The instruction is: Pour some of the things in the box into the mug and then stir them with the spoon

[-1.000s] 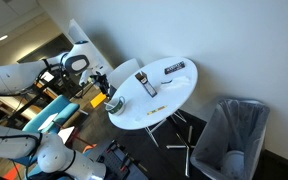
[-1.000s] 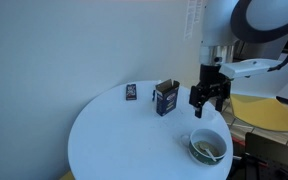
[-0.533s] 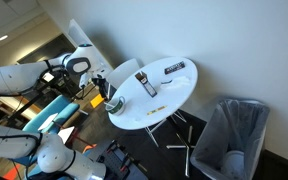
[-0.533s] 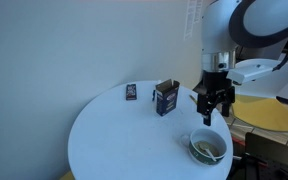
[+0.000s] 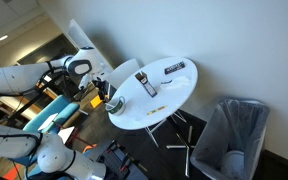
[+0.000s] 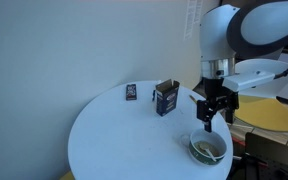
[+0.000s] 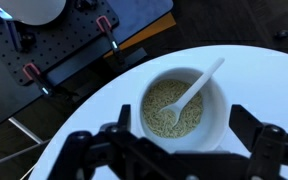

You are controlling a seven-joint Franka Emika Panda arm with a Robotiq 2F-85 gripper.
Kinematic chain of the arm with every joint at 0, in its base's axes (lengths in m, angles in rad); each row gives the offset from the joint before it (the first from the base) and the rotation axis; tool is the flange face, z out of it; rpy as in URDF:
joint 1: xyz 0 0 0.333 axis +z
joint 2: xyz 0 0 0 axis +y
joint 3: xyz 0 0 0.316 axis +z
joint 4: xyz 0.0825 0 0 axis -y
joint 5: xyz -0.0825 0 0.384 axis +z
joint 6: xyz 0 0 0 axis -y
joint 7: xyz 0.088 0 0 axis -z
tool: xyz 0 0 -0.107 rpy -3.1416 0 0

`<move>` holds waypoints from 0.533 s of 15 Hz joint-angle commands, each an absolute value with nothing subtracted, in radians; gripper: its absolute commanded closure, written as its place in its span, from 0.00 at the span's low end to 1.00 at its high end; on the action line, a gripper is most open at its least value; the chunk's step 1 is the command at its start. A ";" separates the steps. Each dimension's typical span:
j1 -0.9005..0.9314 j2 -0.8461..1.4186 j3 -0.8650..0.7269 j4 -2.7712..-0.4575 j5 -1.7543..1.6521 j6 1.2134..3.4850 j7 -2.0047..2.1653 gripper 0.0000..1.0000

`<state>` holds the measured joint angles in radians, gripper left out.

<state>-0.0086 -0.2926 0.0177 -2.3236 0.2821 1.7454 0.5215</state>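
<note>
The mug point(image 7: 184, 105) is a white round cup holding pale greenish grains, with a white spoon point(image 7: 192, 90) resting in it, handle to the upper right. It stands near the table's edge in both exterior views point(image 6: 207, 149) point(image 5: 114, 104). The box point(image 6: 165, 98) is a small dark carton standing upright in the middle of the table; it also shows in an exterior view point(image 5: 150, 87). My gripper point(image 6: 206, 120) is open and empty, right above the mug, with its fingers to either side in the wrist view point(image 7: 184, 135).
The round white table point(image 6: 124, 145) also carries a small flat dark item point(image 6: 131, 92) and a longer flat dark item with white lettering point(image 5: 174, 68). A grey bin point(image 5: 231, 135) stands beside the table. Clamps and a dark bench point(image 7: 44, 50) lie beyond the table's edge.
My gripper has come down a little toward the mug. The mug, spoon and box have not moved.
</note>
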 commanded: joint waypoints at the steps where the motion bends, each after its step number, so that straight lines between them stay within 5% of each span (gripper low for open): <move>1: -0.019 -0.304 0.032 -2.376 0.331 1.750 0.552 0.00; 8: -0.005 -0.314 0.051 -2.508 0.489 1.904 0.543 0.00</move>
<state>-0.0074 -0.2922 0.0341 -2.4488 0.4245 1.8215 0.5357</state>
